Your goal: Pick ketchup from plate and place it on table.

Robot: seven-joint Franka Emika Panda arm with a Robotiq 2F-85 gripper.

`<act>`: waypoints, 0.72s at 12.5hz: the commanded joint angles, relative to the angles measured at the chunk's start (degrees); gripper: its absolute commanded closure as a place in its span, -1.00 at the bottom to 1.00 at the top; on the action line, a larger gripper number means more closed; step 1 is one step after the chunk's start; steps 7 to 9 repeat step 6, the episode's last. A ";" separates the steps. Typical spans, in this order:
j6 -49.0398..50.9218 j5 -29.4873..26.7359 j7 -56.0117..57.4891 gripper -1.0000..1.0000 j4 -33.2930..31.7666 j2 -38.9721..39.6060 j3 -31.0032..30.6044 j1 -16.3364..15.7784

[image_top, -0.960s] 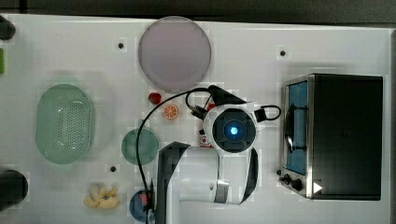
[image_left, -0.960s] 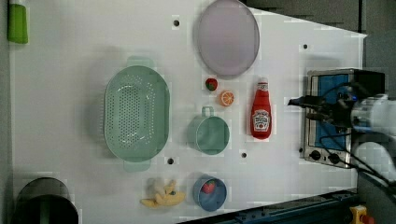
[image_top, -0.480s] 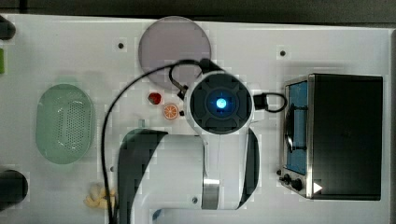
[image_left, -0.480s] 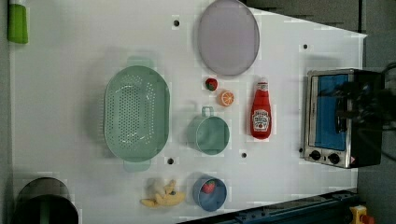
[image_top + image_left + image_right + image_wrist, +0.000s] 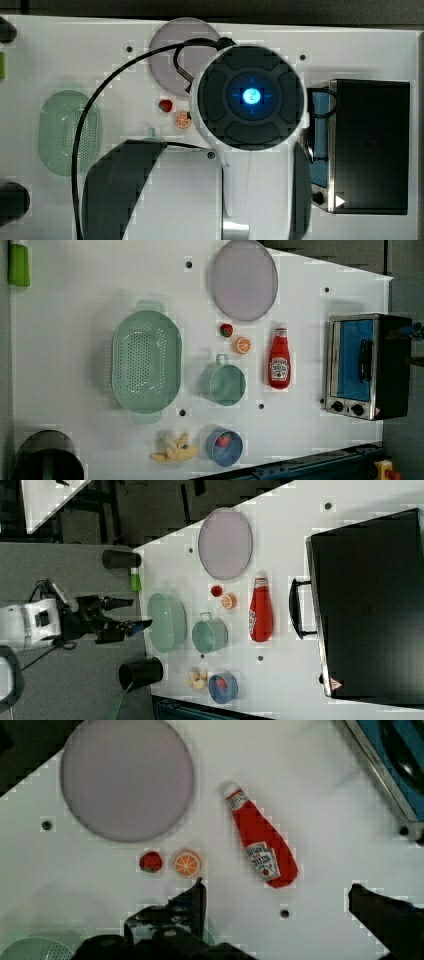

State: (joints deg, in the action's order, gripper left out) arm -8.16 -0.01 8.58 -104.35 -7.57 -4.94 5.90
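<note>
Since the arm's big round housing (image 5: 250, 95) blocks the middle of the top view, I can't see the ketchup there; one ketchup bottle (image 5: 279, 359) lies flat on the table (image 5: 75, 315), beside the bare plate (image 5: 244, 279). Label print is unreadable. Gripper (image 5: 275, 900) gapes wide, holding nothing.

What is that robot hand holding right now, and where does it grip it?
Nothing. The fingers stand open and empty; the ketchup lies on the table.
</note>
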 commanded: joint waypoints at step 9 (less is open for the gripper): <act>7.46 0.00 -2.58 -1.00 1.84 -0.01 0.74 0.25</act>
